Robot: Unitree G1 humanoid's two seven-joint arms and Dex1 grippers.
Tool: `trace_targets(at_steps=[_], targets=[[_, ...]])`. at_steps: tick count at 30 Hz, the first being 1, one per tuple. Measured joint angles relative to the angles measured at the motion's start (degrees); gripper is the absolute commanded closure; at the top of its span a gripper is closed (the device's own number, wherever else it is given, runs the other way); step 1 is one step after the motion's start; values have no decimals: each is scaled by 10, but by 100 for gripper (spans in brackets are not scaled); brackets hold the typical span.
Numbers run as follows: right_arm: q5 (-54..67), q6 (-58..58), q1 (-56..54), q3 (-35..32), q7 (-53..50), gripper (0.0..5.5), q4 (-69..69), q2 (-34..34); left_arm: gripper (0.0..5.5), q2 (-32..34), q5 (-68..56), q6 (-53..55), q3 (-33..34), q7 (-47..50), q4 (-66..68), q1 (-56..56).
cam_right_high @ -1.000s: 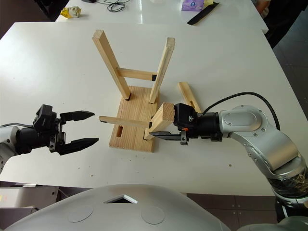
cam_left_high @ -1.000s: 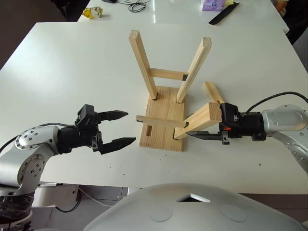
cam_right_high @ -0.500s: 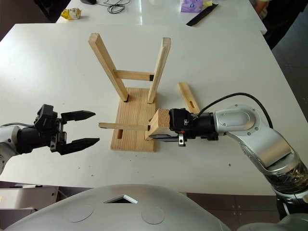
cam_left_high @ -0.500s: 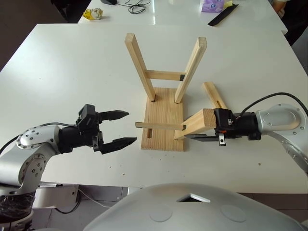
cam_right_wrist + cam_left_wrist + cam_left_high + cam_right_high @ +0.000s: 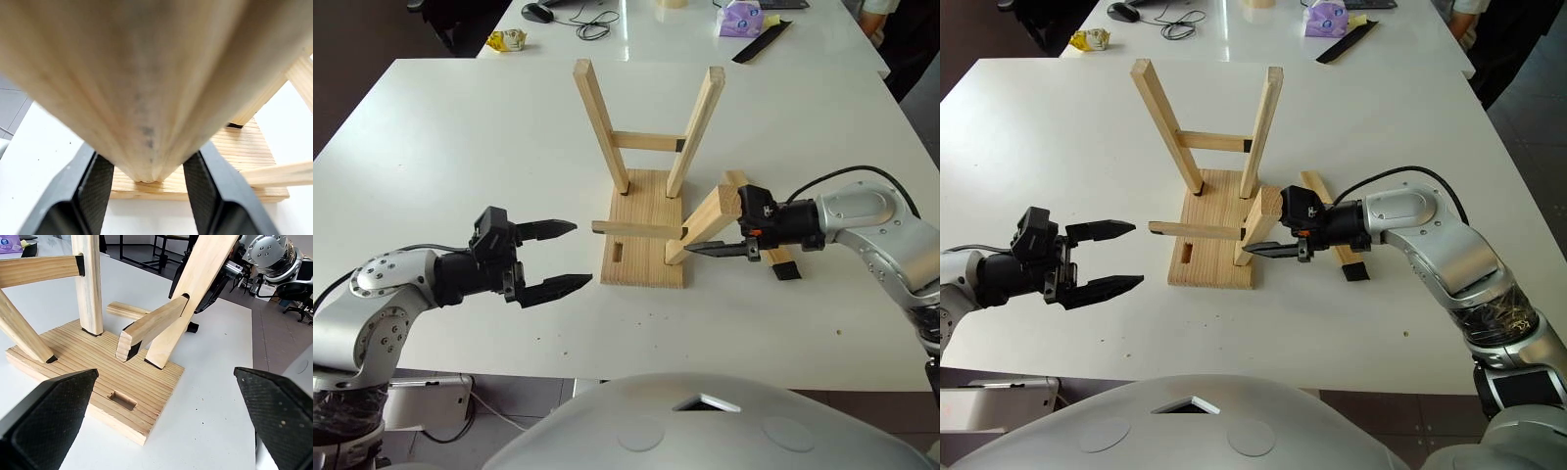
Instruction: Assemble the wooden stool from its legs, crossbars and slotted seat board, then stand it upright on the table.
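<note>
Seat board (image 5: 644, 235) is laid flat on the table (image 5: 460, 147), slots upward, so legs can be pressed in; the far leg pair (image 5: 603, 127) is already seated; the third leg (image 5: 715, 211), clamped in the right claw (image 5: 703, 240), is tilted with its foot at a near slot; the left claw (image 5: 579, 253) is held open in the air to the left of the board, not touching it.

At the top of the frame, a far table (image 5: 646, 31) holds a crumpled yellow wrapper (image 5: 506, 39), a dark mouse (image 5: 537, 13), a looped cable (image 5: 592, 19), a purple packet (image 5: 736, 18) and a black strip (image 5: 762, 40).
</note>
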Motion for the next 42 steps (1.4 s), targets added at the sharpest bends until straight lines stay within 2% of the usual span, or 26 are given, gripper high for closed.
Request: trace_targets(at_steps=[13,14,16,18,20,24,30,31,34,39,42], targets=[[-22,-43,0,10,6,348,7,2,37,-7,0,5,-7,10,1,-14],[-24,-47,1,11,6,311,7,2,37,-7,0,5,-8,11,1,-16],[-54,-54,1,19,-6,283,11,3,37,-8,0,5,-8,11,2,-19],[-122,-31,32,56,-29,251,55,5,37,-8,0,5,-9,12,6,-22],[-140,-21,43,56,-40,223,70,12,37,-10,0,5,-9,13,10,-23],[-142,-9,40,10,-53,217,72,18,37,-10,1,3,-8,13,17,-26],[-143,25,112,-117,-75,217,28,-47,37,-19,0,-10,36,28,21,-10],[-144,39,125,-130,-85,199,18,-51,37,-19,0,-12,45,30,22,-4],[-144,130,177,-183,-150,152,-40,-46,37,-22,0,-19,87,37,23,16],[-112,327,220,-247,-234,148,-140,4,37,-22,-1,-22,144,41,26,41],[-89,412,226,-261,-258,148,-167,37,37,-29,-2,-21,157,53,24,51]])
